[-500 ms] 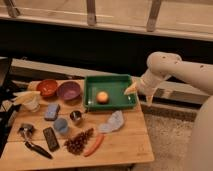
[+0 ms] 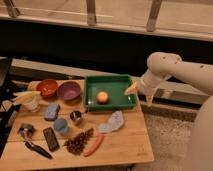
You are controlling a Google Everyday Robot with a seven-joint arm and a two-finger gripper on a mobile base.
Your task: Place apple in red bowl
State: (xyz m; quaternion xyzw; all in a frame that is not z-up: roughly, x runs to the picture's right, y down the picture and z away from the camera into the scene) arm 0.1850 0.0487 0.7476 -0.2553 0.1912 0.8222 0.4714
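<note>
The apple (image 2: 102, 96), small and orange-yellow, lies inside the green tray (image 2: 108, 80) at the back of the wooden table. At the table's back left stands the red bowl (image 2: 48, 87), with nothing in it that I can see. My gripper (image 2: 140, 93) hangs at the tray's right edge, to the right of the apple and apart from it. It is open, with one yellowish fingertip (image 2: 131, 89) over the tray's right rim, and it holds nothing. The white arm reaches in from the right.
A purple bowl (image 2: 69, 90) sits between the red bowl and the tray. Nearer the front lie a white cup (image 2: 31, 102), blue sponge (image 2: 51, 111), blue cup (image 2: 61, 126), metal cup (image 2: 76, 116), carrot (image 2: 93, 145), dark cluster (image 2: 77, 142), crumpled white bag (image 2: 113, 122) and black remote (image 2: 50, 138).
The gripper has stayed almost in place at the tray's right edge. The apple and bowls have not moved.
</note>
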